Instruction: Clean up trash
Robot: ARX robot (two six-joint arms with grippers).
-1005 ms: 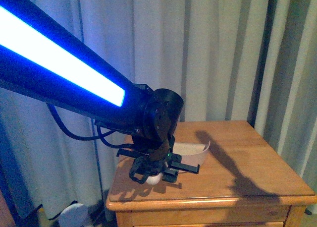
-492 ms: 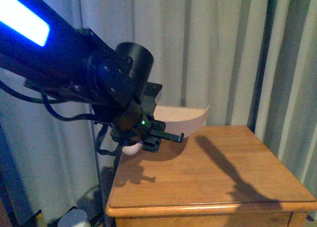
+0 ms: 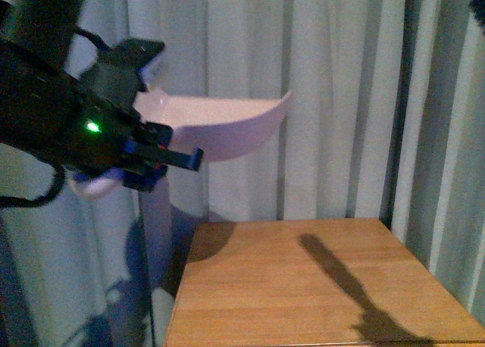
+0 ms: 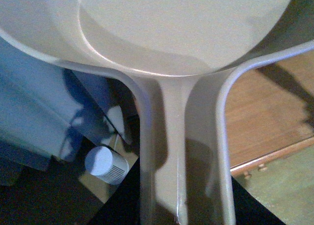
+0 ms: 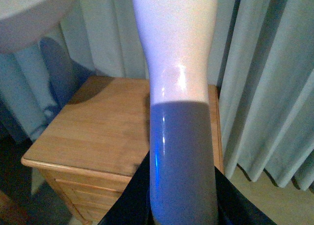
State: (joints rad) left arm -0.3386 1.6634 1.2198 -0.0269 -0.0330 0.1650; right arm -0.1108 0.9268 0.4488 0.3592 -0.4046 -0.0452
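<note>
My left gripper [image 3: 148, 161] is shut on the handle of a white dustpan [image 3: 227, 123] and holds it high above the far left corner of the wooden bedside table [image 3: 303, 286]. In the left wrist view the dustpan [image 4: 186, 28] fills the frame, and its handle [image 4: 167, 161] runs into the gripper [image 4: 171, 212]. My right gripper [image 5: 181, 205] is shut on the thick white handle of the brush [image 5: 179, 63], above the table's right side. The dustpan also shows in the right wrist view [image 5: 29, 14]. No trash wad is in view.
Pale curtains [image 3: 341, 97] hang close behind and to the right of the table. A small white cylinder [image 4: 105, 162] stands on the floor beside the table's left. The brush's shadow [image 3: 341, 279] lies across the tabletop. The table top also shows in the right wrist view [image 5: 98, 131].
My left arm has lifted the dustpan off the tabletop, up and to the left. It now hangs well above the table's corner.
</note>
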